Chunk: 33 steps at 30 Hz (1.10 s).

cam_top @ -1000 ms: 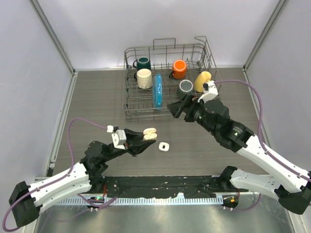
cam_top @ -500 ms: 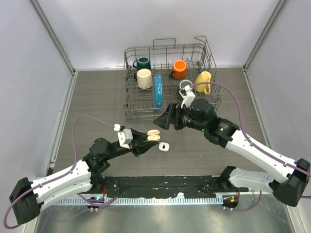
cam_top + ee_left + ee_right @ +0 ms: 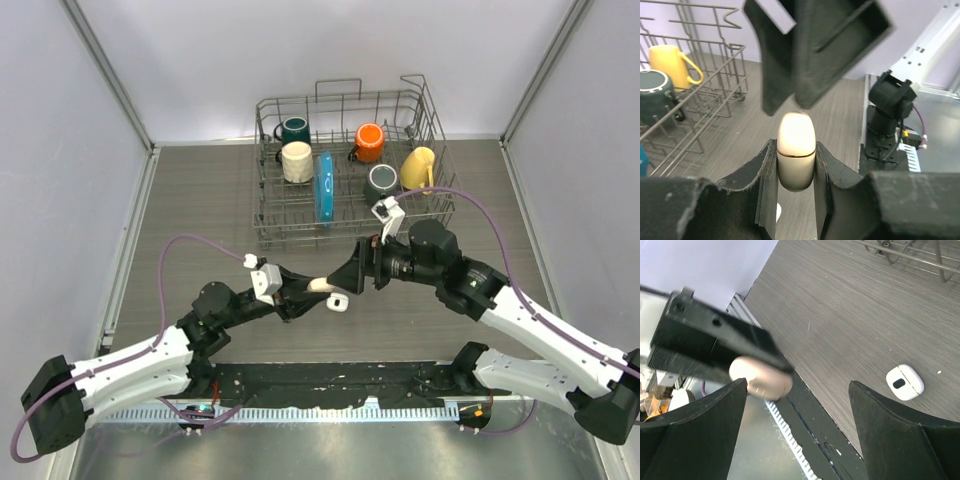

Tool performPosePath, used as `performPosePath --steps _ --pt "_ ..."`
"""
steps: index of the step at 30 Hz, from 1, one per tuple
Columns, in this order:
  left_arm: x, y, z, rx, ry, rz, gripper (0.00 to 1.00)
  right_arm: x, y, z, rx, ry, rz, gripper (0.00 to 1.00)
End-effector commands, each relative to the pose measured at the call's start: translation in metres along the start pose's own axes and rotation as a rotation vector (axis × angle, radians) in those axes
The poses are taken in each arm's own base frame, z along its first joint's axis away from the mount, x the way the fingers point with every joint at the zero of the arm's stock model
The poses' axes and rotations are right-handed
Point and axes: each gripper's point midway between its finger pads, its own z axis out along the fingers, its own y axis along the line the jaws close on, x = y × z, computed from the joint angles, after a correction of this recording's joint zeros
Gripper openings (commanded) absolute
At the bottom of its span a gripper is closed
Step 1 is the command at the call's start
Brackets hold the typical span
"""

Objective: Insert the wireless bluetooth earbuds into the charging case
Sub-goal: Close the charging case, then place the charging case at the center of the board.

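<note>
Left gripper (image 3: pixel 795 146) clamps a cream oval plastic charging case (image 3: pixel 796 165); the right gripper (image 3: pixel 353 272), jaws wide apart, faces it closely. A small white rounded pod (image 3: pixel 338 303) lies nearby on the grey wood-grain table (image 3: pixel 200 210).

Charging case (image 3: pixel 796 150) in left hand (image 3: pixel 305 290), before rack (image 3: pixel 290 205).

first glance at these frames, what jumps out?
The two arms meet mid-table: the left gripper is shut on a closed cream charging case, and the open right gripper hangs right in front of it. A small white rounded object lies on the table just beside them. At the back, a wire dish rack holds mugs, the orange mug brightest.
</note>
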Motion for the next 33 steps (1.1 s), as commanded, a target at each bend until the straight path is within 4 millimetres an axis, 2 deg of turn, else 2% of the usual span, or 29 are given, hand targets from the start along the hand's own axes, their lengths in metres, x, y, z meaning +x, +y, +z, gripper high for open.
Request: performPosePath --steps 1,2,3,5,6,7,9,12,15,21,26,27,30,32,33 --pt "-0.04 0.017 0.009 -0.086 -0.122 0.015 0.0 0.004 -0.002 -0.014 0.022 0.001 -0.059 0.88" --pt "-0.039 0.019 0.009 -0.102 -0.115 -0.009 0.0 0.0 -0.012 -0.016 0.089 -0.028 -0.022 0.88" --pt "-0.035 0.028 0.008 -0.155 -0.103 -0.04 0.0 -0.013 -0.036 -0.018 0.227 -0.113 0.01 0.88" --pt "-0.013 0.037 0.006 -0.237 -0.016 -0.176 0.0 -0.015 -0.058 -0.021 0.341 -0.167 0.075 0.89" --pt "-0.006 0.048 0.002 -0.316 0.008 -0.23 0.0 -0.018 -0.067 -0.022 0.388 -0.195 0.086 0.89" --pt "0.021 0.053 -0.006 -0.378 0.107 -0.295 0.0 -0.015 -0.071 -0.021 0.399 -0.188 0.095 0.9" --pt "0.046 0.059 -0.017 -0.481 0.161 -0.438 0.0 -0.011 -0.074 -0.015 0.407 -0.17 0.118 0.91" --pt "0.085 0.056 -0.034 -0.571 0.211 -0.62 0.0 -0.001 -0.078 -0.007 0.411 -0.124 0.137 0.91" --pt "0.105 0.055 -0.044 -0.625 0.174 -0.758 0.0 0.004 -0.081 -0.004 0.416 -0.105 0.134 0.91" --pt "0.136 0.055 -0.058 -0.687 0.215 -0.826 0.0 0.003 -0.084 -0.005 0.432 -0.115 0.124 0.91" --pt "0.154 0.046 -0.049 -0.64 0.288 -0.853 0.01 0.002 -0.088 -0.004 0.452 -0.118 0.125 0.91" --pt "0.163 0.045 -0.048 -0.641 0.315 -0.859 0.01 0.002 -0.088 -0.003 0.453 -0.117 0.127 0.91" --pt "0.176 0.043 -0.047 -0.637 0.33 -0.895 0.0 0.003 -0.089 -0.003 0.453 -0.118 0.131 0.91" --pt "0.19 0.042 -0.056 -0.66 0.331 -0.934 0.0 0.003 -0.089 -0.004 0.455 -0.121 0.134 0.91" --pt "0.183 0.043 -0.049 -0.631 0.284 -0.94 0.01 0.004 -0.091 -0.004 0.462 -0.122 0.135 0.91"
